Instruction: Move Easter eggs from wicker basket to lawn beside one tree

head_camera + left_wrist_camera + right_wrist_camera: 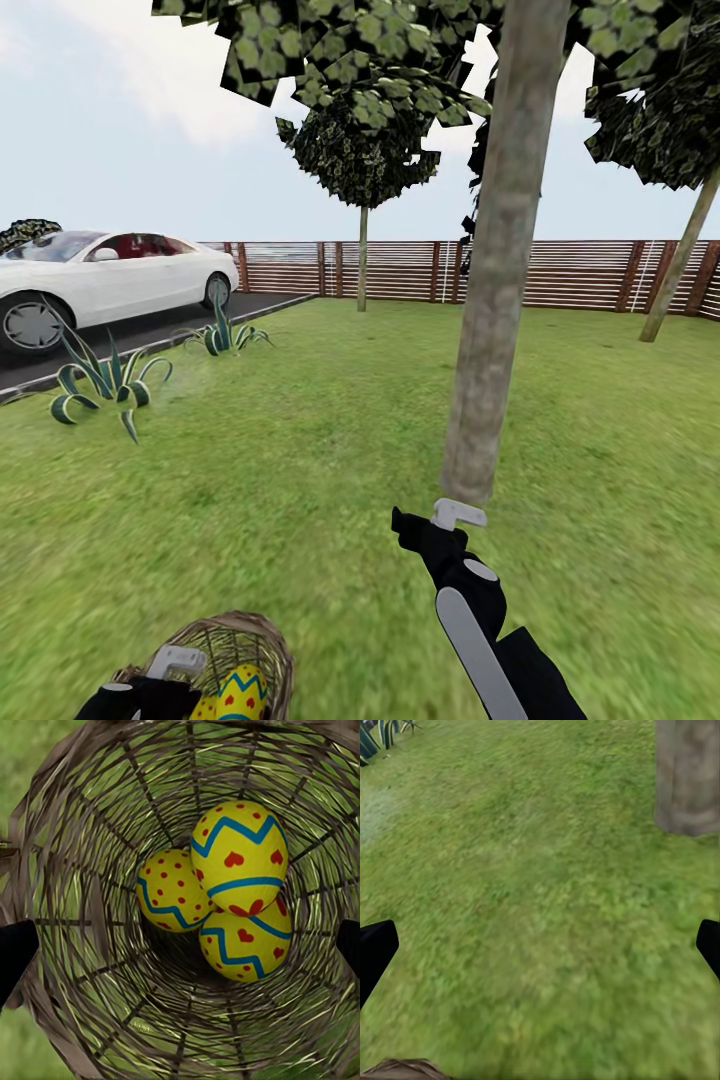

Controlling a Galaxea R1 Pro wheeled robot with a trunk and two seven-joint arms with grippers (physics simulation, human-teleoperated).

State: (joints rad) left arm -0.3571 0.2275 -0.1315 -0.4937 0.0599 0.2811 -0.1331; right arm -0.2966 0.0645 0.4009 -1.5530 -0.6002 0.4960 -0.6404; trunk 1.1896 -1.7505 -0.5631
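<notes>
The wicker basket (pixel 255 645) sits on the lawn (pixel 300 480) at my lower left, with one Easter egg (pixel 238 695) showing over its rim. The left wrist view looks straight down into the basket (pixel 82 870), where three yellow Easter eggs lie together: one on top (pixel 238 847), one beside it (pixel 169 889), one below (pixel 244 941). My left gripper (pixel 180 949) is open above them, holding nothing. My right gripper (pixel 432 520) hangs open and empty over the grass, just short of the foot of the thick tree (pixel 495 330). The trunk's base (pixel 686 780) also appears in the right wrist view.
A white car (pixel 100 285) stands on the dark driveway (pixel 150 335) at the left, with two spiky plants (pixel 105 385) along its edge. A brown slat fence (pixel 580 272) closes the garden at the back, with thin-trunked trees (pixel 362 260) before it. Open grass surrounds the trunk.
</notes>
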